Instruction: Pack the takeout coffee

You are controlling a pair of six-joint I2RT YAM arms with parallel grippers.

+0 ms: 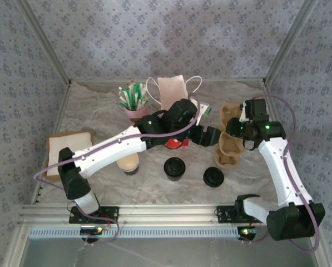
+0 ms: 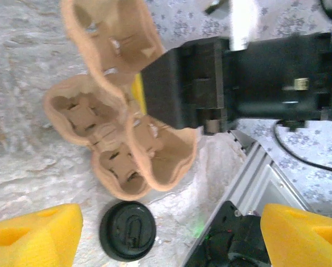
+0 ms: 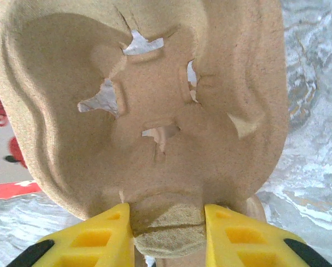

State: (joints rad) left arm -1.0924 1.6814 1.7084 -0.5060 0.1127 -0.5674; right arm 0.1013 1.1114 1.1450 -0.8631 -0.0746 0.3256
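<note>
Your takeout coffee [image 1: 128,162] stands upright on the table [image 1: 93,119], mouth up. It is well to the left of the pulp carrier [image 1: 229,158] and a little nearer the arm bases than the carrier is. The left arm's forearm crosses just behind the cup, so that arm is plainly the nearer one.

Its pincer, the left gripper [image 1: 209,135], sits just left of the carrier, with its yellow fingers [image 2: 35,233] spread wide and nothing between them. From that pincer the cup lies back along the arm, to the left and toward the bases (a retreat, not a reach). Since the cup's long axis is vertical, I judge you will want a level approach from the side, with the jaws passing round the wall.

The right gripper [image 3: 167,222] is clamped narrow on the carrier's rim. A black lid [image 1: 213,177] lies on the base side of the carrier. Another dark round piece [image 1: 175,168] sits between the carrier and the cup.
</note>
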